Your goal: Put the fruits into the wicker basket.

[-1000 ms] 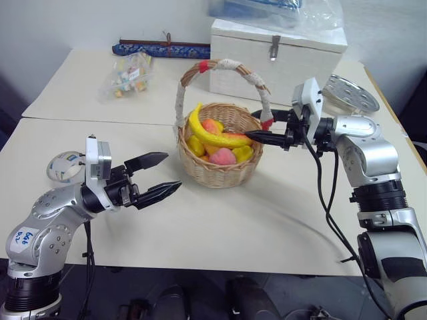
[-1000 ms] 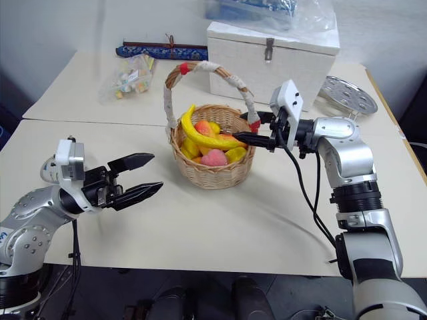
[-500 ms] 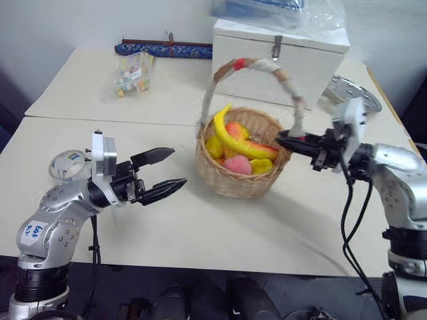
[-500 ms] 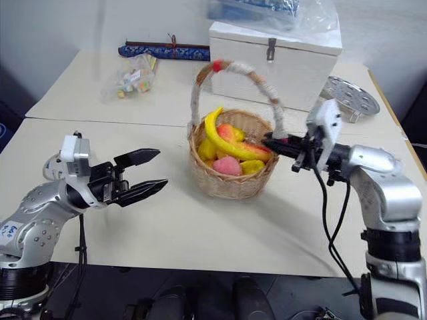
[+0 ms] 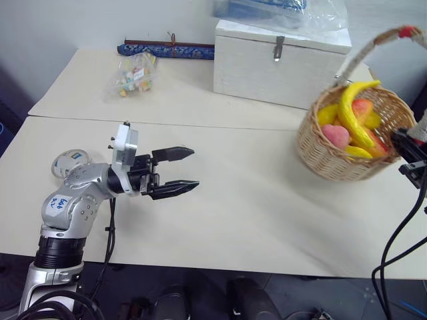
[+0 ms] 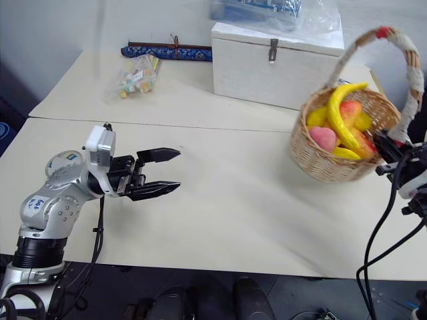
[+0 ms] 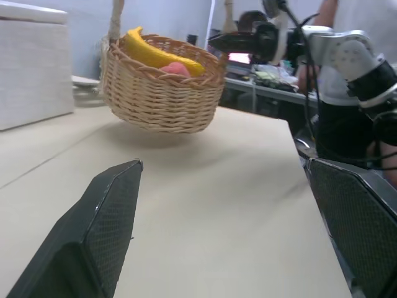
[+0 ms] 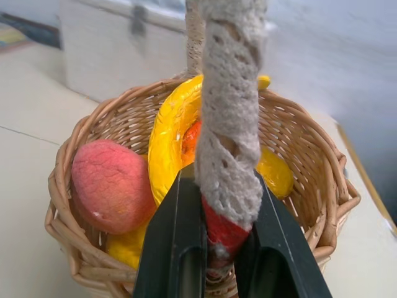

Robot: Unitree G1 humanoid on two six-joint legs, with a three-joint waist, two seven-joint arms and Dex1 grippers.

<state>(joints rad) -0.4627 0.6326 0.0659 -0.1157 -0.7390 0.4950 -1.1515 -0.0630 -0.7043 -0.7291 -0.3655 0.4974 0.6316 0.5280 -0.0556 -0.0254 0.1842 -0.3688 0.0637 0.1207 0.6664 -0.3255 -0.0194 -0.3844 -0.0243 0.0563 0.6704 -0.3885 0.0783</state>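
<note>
The wicker basket hangs tilted over the table's right side. My right gripper is shut on the red-banded foot of the basket's cloth-wrapped handle, at the picture's right edge in the head views. Inside the basket lie the yellow banana and the pink-red peach, among yellow-red mangoes. In the left wrist view the basket sits a little above its shadow on the tabletop. My left gripper stands open and empty over the table's left half, pointing toward the basket.
A white wooden box with a plastic bag on top stands at the back. A clear bag of small items and a blue roll lie at the back left. A small round object sits beside my left arm.
My right gripper has shut on the handle's foot and swung the basket with its fruit far to the right and up. My left gripper has edged right, still open.
</note>
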